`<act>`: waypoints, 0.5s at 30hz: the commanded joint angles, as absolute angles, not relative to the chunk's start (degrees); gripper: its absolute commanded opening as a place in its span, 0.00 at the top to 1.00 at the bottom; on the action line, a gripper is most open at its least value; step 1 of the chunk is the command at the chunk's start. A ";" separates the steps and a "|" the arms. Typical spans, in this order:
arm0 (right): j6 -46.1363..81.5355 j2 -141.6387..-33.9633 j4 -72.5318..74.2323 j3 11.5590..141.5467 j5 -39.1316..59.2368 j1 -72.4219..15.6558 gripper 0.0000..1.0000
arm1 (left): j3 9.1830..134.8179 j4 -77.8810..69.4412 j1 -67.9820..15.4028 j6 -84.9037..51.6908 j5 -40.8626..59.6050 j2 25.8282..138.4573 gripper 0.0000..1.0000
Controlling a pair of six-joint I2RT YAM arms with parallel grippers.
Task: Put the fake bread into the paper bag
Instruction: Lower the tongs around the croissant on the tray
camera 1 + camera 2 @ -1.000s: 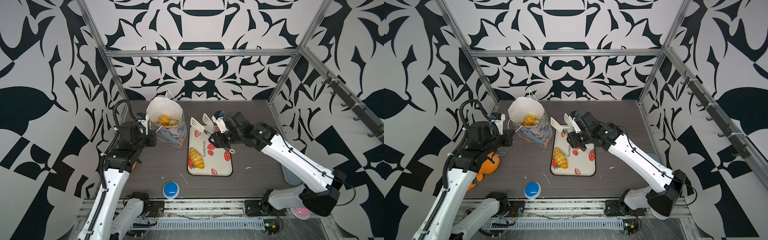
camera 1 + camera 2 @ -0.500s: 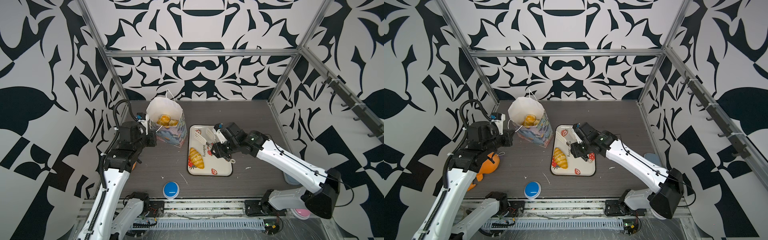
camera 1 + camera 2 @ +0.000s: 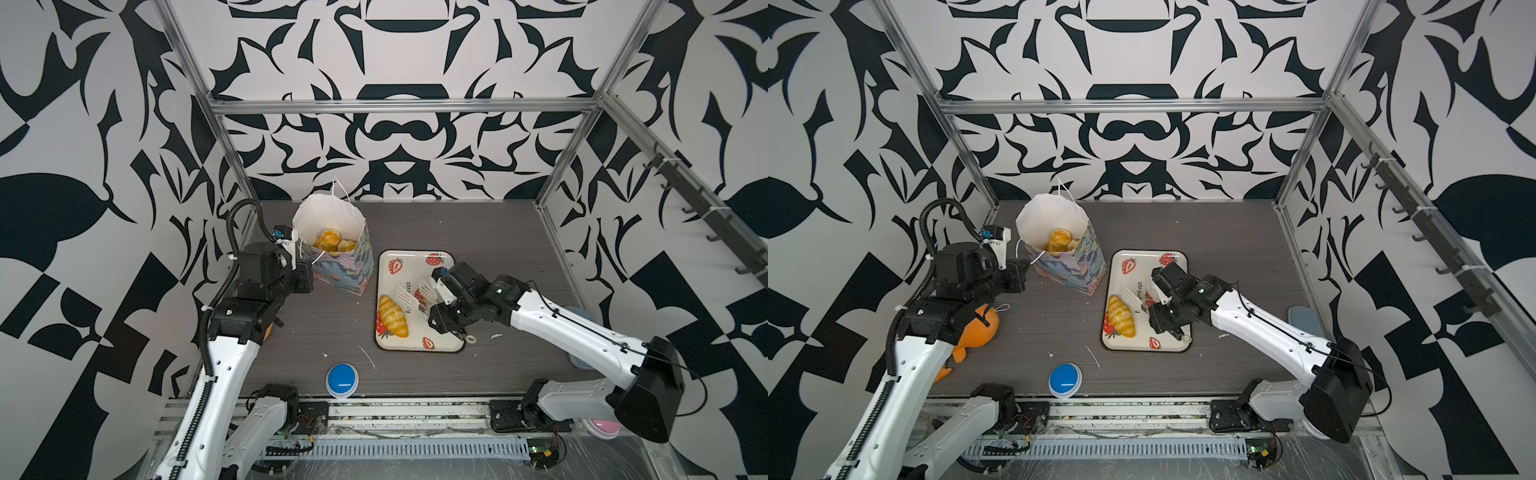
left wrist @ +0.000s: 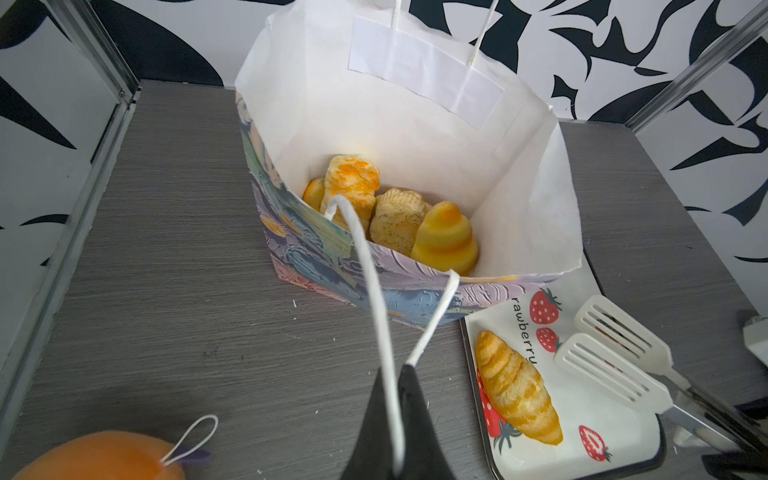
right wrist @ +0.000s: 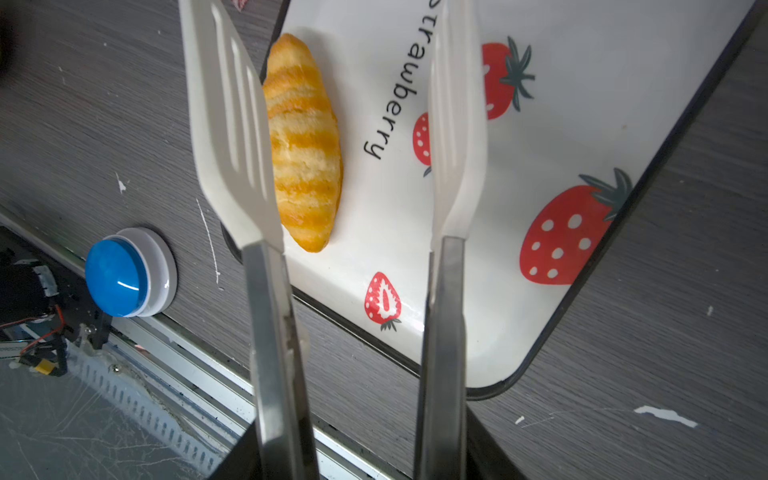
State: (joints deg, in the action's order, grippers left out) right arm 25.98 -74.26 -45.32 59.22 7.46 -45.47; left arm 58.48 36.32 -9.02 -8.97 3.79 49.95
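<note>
The paper bag (image 3: pixel 332 257) (image 3: pixel 1067 266) (image 4: pixel 374 270) stands open at the back left, and several pieces of fake bread (image 3: pixel 330 241) (image 4: pixel 444 237) lie inside it. My left gripper (image 3: pixel 305 274) (image 4: pixel 401 370) is shut on the bag's white cord handle (image 4: pixel 374 291). One croissant (image 3: pixel 392 316) (image 3: pixel 1120 316) (image 5: pixel 303 141) lies on the strawberry tray (image 3: pixel 440 266) (image 5: pixel 561 62). My right gripper (image 3: pixel 434 313) (image 5: pixel 357 457) holds white-bladed tongs (image 3: pixel 415 293) (image 5: pixel 232 137). The tongs are spread over the tray. In the right wrist view the croissant shows between the blades.
A blue button (image 3: pixel 342 379) (image 5: pixel 120 278) sits near the front edge. An orange plush toy (image 3: pixel 980 328) (image 4: pixel 95 457) lies under my left arm. A grey-blue object (image 3: pixel 1304 318) rests at the table's right edge. Metal frame posts stand at the back corners.
My right arm has drawn back from beside the bag and come down towards the front. The tongs now hover over the tray's middle, next to the croissant. The left arm has not moved.
</note>
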 commanded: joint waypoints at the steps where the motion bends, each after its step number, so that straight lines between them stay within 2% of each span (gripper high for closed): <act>1: 27.05 -72.33 -43.07 58.79 8.79 -46.61 0.44 | 57.48 37.37 -8.85 -8.93 3.38 50.01 0.94; 15: 28.09 -76.12 -40.93 58.45 9.39 -50.40 0.44 | 57.53 37.29 -8.86 -8.93 3.43 50.15 0.94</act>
